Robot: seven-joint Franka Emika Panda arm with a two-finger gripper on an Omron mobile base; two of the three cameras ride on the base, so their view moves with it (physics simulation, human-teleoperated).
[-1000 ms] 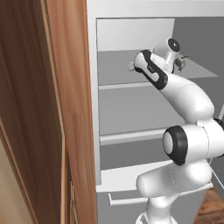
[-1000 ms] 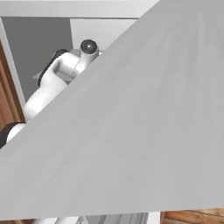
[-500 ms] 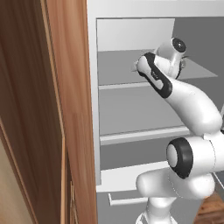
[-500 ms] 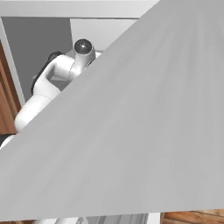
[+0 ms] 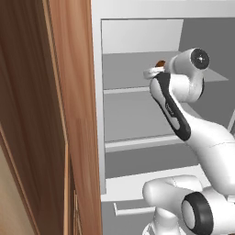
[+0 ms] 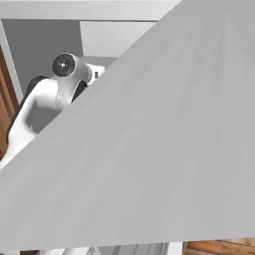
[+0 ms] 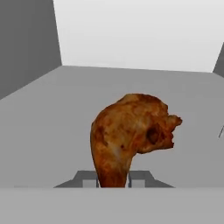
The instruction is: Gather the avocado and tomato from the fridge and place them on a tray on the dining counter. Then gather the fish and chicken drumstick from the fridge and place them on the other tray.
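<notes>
The fridge (image 5: 137, 114) stands open, its grey shelves around my hand. My gripper (image 7: 113, 180) is shut on the narrow bone end of the browned chicken drumstick (image 7: 131, 131). The meaty end points away from me, over the upper shelf and toward the white back wall. In the left base view the gripper (image 5: 153, 72) reaches in over the upper shelf, and a brown bit of the drumstick (image 5: 159, 63) peeks above it. The avocado, tomato, trays and dining counter are out of view.
A tall wooden cabinet side (image 5: 69, 114) stands close on the fridge's left. The open grey fridge door (image 6: 174, 149) hides most of the right base view, with my arm's wrist joint (image 6: 63, 64) behind it. A horizontal drawer bar (image 5: 133, 210) lies below the shelves.
The jaws have tightened slightly on the drumstick. My wrist has swung outward, right in the left base view and left in the right base view, while the hand stays over the upper shelf.
</notes>
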